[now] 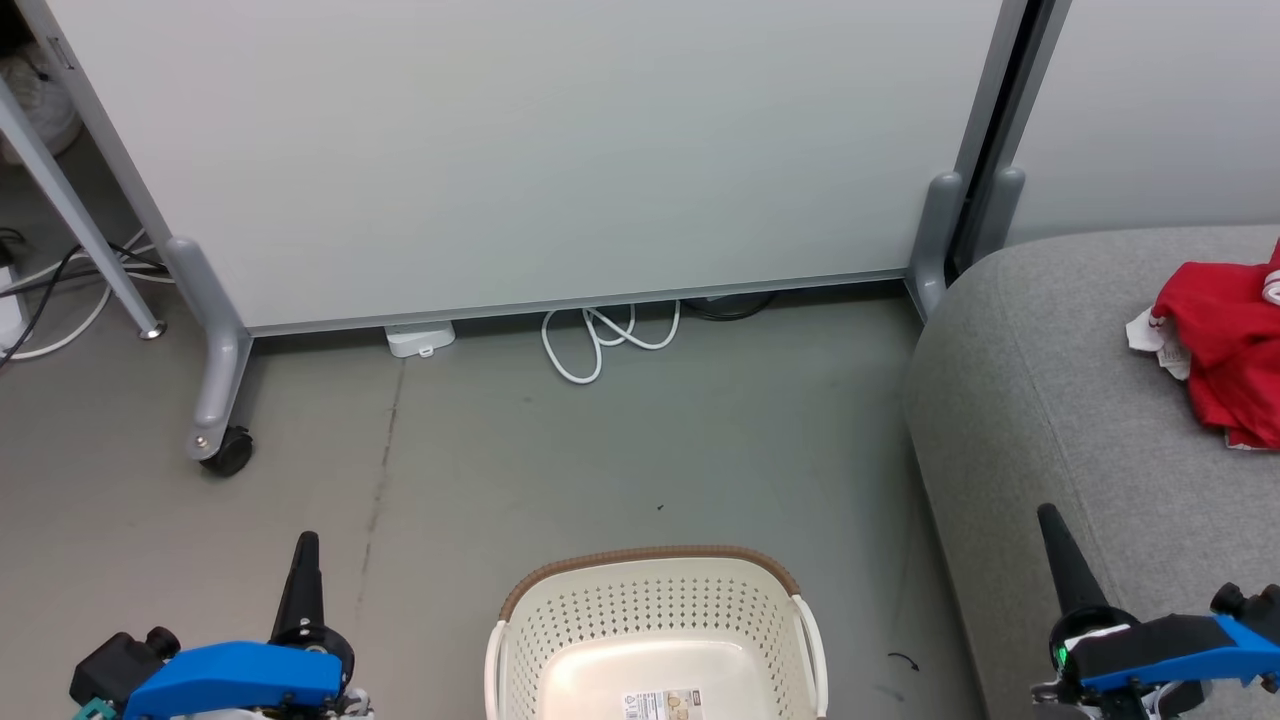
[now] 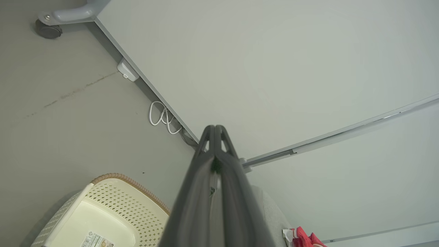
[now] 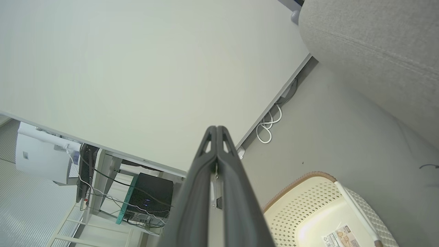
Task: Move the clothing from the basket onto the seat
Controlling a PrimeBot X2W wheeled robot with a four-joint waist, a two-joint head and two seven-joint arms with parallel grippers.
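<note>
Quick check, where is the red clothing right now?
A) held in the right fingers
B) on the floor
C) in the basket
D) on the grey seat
D: the clothing lies on the seat, while the basket has no fabric on its visible bottom.

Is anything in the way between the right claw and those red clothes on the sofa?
Nothing visible: only bare grey seat lies between the right gripper and the clothing, which already rests on it.
</note>
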